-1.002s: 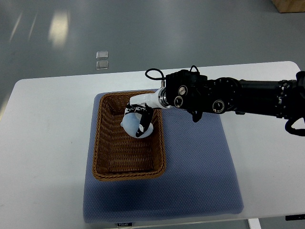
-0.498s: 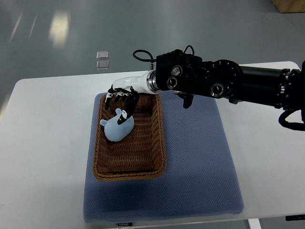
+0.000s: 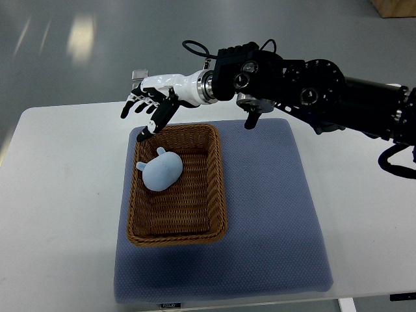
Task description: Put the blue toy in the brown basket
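Observation:
The blue toy (image 3: 160, 172) lies inside the brown wicker basket (image 3: 218, 188), in its far half, resting on the basket floor. My right hand (image 3: 144, 108) hovers beyond the basket's far left corner, raised above the table. Its fingers are spread and nothing is held in them. The right arm (image 3: 292, 88), black with a white forearm, reaches in from the right edge across the far side of the table. The left arm does not show.
The basket stands on a blue-grey mat (image 3: 273, 221) that covers the middle of the white table (image 3: 58, 195). Two small clear squares (image 3: 138, 80) lie on the grey floor beyond the table's far edge.
My right hand let go of the blue toy, which now lies in the basket. The hand then rose and drew away to the far left, fingers spreading.

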